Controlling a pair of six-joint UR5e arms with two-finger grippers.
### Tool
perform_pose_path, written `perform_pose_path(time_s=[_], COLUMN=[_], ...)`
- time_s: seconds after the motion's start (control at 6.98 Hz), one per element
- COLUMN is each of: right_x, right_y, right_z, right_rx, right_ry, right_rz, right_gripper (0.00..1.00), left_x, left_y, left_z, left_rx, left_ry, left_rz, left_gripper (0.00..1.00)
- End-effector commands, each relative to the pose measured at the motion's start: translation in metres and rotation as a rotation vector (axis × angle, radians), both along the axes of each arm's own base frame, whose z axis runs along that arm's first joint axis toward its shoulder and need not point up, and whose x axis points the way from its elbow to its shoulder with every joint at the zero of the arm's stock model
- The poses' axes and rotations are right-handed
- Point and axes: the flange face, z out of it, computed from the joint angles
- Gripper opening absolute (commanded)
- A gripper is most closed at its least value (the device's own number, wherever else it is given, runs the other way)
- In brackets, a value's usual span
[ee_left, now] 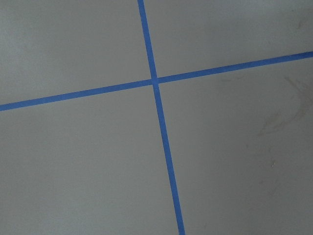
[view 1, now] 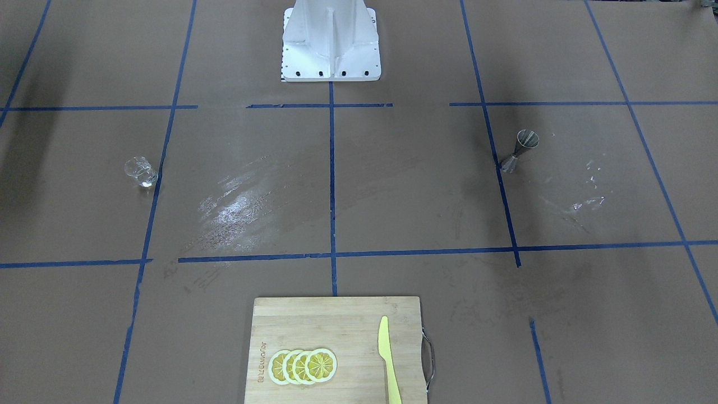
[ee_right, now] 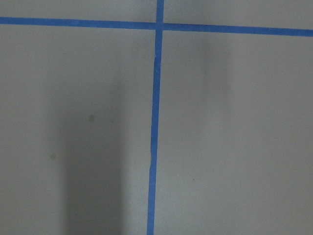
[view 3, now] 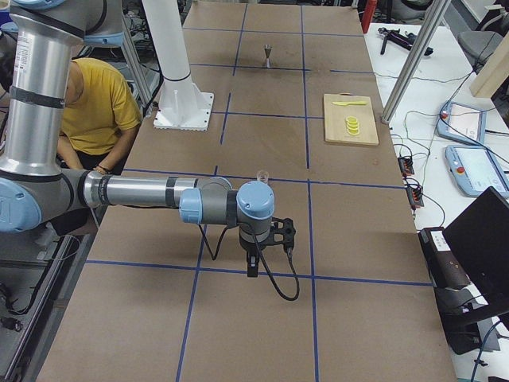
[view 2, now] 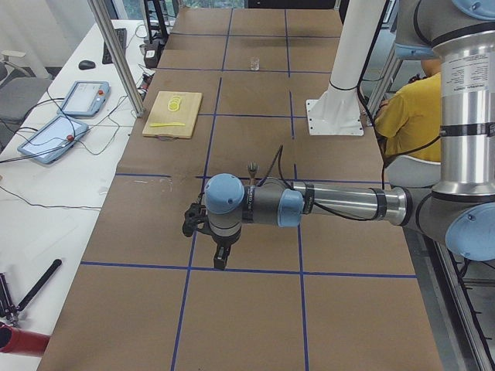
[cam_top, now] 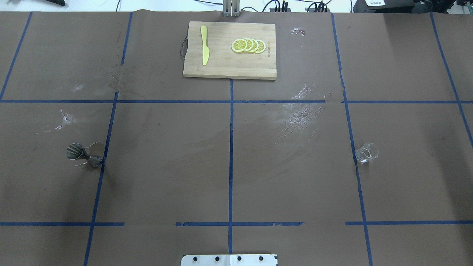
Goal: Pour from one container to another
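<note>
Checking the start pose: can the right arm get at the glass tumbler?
Probably yes. The glass tumbler stands alone on the robot's right side, nothing beside it; the cutting board lies far off. The right gripper hangs close by.

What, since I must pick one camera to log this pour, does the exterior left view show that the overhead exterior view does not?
Only exterior left: the left arm stretched out low, its tool pointing down, a seated person in yellow and two tablets. Only overhead: the metal handle of the cutting board, and the jigger unobstructed. Both: the tumbler, the jigger, and the cutting board with lemon slices and yellow knife.
</note>
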Motion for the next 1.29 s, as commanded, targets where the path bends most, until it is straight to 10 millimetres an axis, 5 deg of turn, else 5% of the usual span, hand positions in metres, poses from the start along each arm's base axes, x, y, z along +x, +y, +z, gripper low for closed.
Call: perform_pose_path(time_s=[0.0,0.57,0.86,1.15], right_x=[0.001,0.0,-0.001,-0.001], right_y=[-0.001,-0.015,-0.047,-0.048], right_z=[-0.001,-0.026,-0.055,-0.058], right_rx=[0.001,0.173,0.299,0.338], right_ry=[0.0,-0.006,-0.004,-0.011], right_rz=[0.005,0.006,0.013,0.014], right_gripper=[1.0,1.0,1.0,1.0], left_x=[0.0,-0.003,-0.003,0.005], left_y=[-0.001,-0.016,-0.056,-0.055], left_z=[-0.001,-0.026,-0.074,-0.074], left_rx=[0.003,0.069,0.023,0.199], left_ry=[0.0,-0.047,-0.007,0.113], left_rz=[0.0,-0.01,-0.148,-0.107], left_gripper=[1.0,1.0,1.0,1.0])
